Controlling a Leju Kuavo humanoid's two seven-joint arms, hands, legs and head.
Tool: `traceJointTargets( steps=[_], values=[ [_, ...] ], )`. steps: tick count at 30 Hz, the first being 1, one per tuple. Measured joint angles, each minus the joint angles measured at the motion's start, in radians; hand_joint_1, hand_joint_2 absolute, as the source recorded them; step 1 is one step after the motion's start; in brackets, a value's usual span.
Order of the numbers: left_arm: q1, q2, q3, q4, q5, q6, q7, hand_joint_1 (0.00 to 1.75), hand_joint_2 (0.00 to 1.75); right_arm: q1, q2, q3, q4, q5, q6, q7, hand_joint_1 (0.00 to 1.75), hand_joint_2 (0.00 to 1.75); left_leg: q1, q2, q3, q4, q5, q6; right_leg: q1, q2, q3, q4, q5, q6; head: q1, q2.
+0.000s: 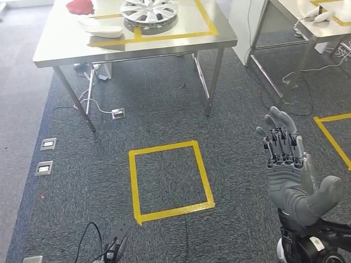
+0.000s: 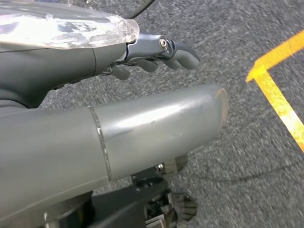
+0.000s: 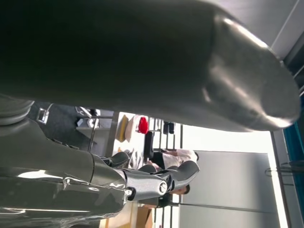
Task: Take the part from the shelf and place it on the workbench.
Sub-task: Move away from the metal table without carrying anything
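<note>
The steel workbench (image 1: 58, 52) stands at the far side of the carpet, marked with yellow tape. On it lie a white curved part (image 1: 101, 28), a silver wheel cover (image 1: 149, 12) and a red object (image 1: 80, 6). My right hand (image 1: 289, 170) is raised at the right, well short of the bench, fingers straight and apart, thumb out to the side, holding nothing. In the right wrist view its fingers (image 3: 157, 178) are also bare. My left hand (image 2: 143, 118) hangs low over the carpet with fingers stretched out and nothing in it; a thin dark bracket with cables shows at the bottom edge.
A yellow tape square (image 1: 171, 181) lies on the carpet between me and the bench. Floor sockets (image 1: 48, 144) and cables (image 1: 97, 104) lie by the bench's left legs. A second table (image 1: 298, 16) stands at the far right, with more yellow tape (image 1: 335, 137) below it. A person (image 3: 172, 159) is far off.
</note>
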Motion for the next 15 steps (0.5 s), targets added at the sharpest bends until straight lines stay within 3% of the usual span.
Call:
traceJointTargets(
  steps=[2, 4, 5, 6, 7, 8, 9, 11, 13, 15],
  values=[
    [-0.001, 0.000, 0.000, 0.000, 0.000, 0.000, 0.000, 0.00, 0.00, -0.008, 0.000, 0.003, -0.004, -0.006, -0.006, 0.003, 0.00, 0.00, 0.002, -0.026, -0.018, 0.049, -0.034, -0.011, -0.007, 0.014, 0.001, -0.007, 0.007, -0.010, -0.002, 0.000],
    [0.000, 0.000, 0.000, 0.000, 0.000, 0.000, 0.000, 0.00, 0.00, -0.017, 0.000, 0.004, -0.006, -0.011, -0.010, 0.006, 0.00, 0.00, 0.004, -0.059, -0.079, 0.179, -0.103, -0.017, -0.009, 0.026, -0.001, -0.009, 0.011, -0.016, -0.005, 0.000],
    [0.002, 0.000, 0.000, 0.000, 0.001, 0.000, 0.000, 0.00, 0.00, -0.019, 0.000, 0.004, -0.007, -0.013, -0.013, 0.006, 0.00, 0.00, 0.004, -0.065, -0.115, 0.251, -0.132, -0.019, -0.009, 0.033, -0.003, -0.009, 0.011, -0.017, -0.007, 0.000],
    [0.005, 0.000, 0.000, 0.000, 0.001, 0.000, 0.000, 0.00, 0.00, -0.019, 0.000, 0.006, -0.007, -0.016, -0.017, 0.007, 0.00, 0.00, 0.005, -0.066, -0.140, 0.298, -0.143, -0.020, -0.009, 0.041, -0.004, -0.009, 0.012, -0.018, -0.007, 0.000],
    [0.006, 0.000, 0.000, 0.000, 0.001, 0.000, 0.000, 0.00, 0.00, -0.020, 0.000, 0.007, -0.008, -0.019, -0.022, 0.008, 0.00, 0.00, 0.005, -0.067, -0.146, 0.306, -0.134, -0.020, -0.009, 0.050, -0.004, -0.009, 0.012, -0.018, -0.008, 0.000],
    [0.007, 0.001, 0.000, 0.000, 0.002, 0.001, 0.000, 0.00, 0.00, -0.021, 0.000, 0.009, -0.008, -0.023, -0.029, 0.009, 0.00, 0.00, 0.007, -0.068, -0.132, 0.272, -0.105, -0.020, -0.009, 0.060, -0.004, -0.008, 0.012, -0.017, -0.008, 0.000],
    [0.007, 0.002, 0.000, 0.000, 0.003, 0.002, 0.000, 0.00, 0.00, -0.022, 0.000, 0.011, -0.008, -0.026, -0.036, 0.010, 0.00, 0.00, 0.009, -0.074, -0.101, 0.203, -0.064, -0.019, -0.010, 0.070, -0.003, -0.007, 0.012, -0.015, -0.008, 0.000],
    [0.006, 0.002, 0.000, 0.000, 0.006, 0.003, 0.000, 0.00, 0.00, -0.024, 0.000, 0.014, -0.008, -0.032, -0.046, 0.013, 0.00, 0.00, 0.014, -0.105, -0.039, 0.062, -0.004, -0.016, -0.009, 0.087, -0.005, 0.001, 0.009, -0.008, -0.008, 0.000],
    [0.007, 0.002, 0.000, 0.000, 0.009, 0.004, 0.000, 0.00, 0.00, -0.024, 0.000, 0.017, -0.008, -0.036, -0.050, 0.014, 0.00, 0.00, 0.014, -0.120, -0.019, 0.010, 0.009, -0.009, -0.007, 0.101, -0.013, 0.006, 0.007, 0.002, -0.007, 0.000],
    [0.008, 0.000, 0.000, 0.000, 0.011, 0.006, -0.001, 0.00, 0.00, -0.023, 0.000, 0.020, -0.008, -0.037, -0.052, 0.014, 0.00, 0.00, 0.012, -0.105, -0.018, 0.007, 0.012, 0.003, -0.009, 0.110, -0.017, 0.007, 0.007, 0.013, -0.006, 0.000]
  ],
)
